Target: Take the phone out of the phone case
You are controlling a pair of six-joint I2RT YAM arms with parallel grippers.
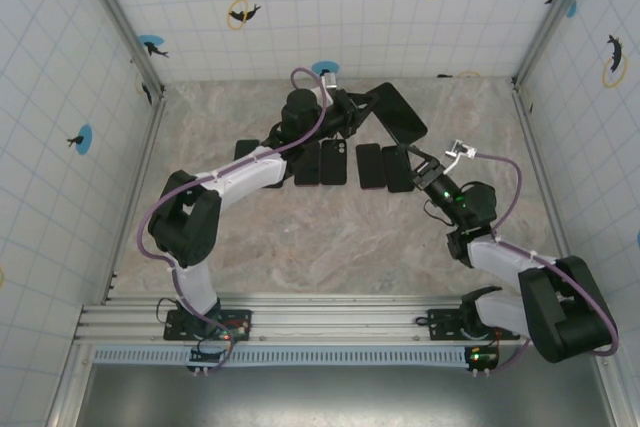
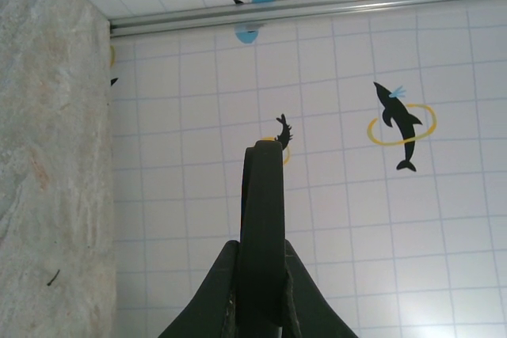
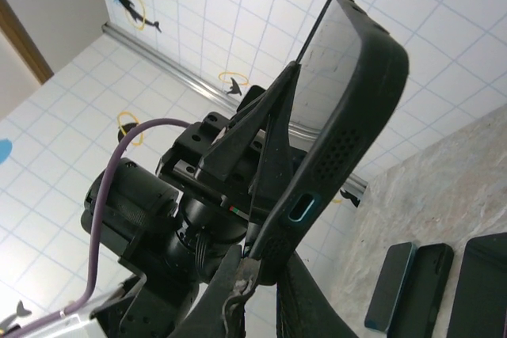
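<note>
Two tools are closed on one phone, which sits in its dark phone case and is held off the bench, over the back end of a row of spare handsets.

From above, the long axis of the cased phone is seen to run from back-left to front-right, tilted, with a tool at either end. The left tool is met at the back-left end. In its own wrist view the slab is seen edge-on, pinched flat between the fingers, with the jaws nearly together. The right tool is met at the front-right end. In the right wrist view it is clamped on the lower corner of the case, just below the charging-port opening ringed in light blue, and the glass is turned towards the left tool.

Neither arm is nearer, since both are already in contact. Whether either grip bears on the case lip alone or on the handset as well cannot be told.

The removal is judged not yet begun, because the glass is framed by the case on every visible side. The coming move is judged to turn on a pull or peel along that long axis, with one end held steady.
</note>
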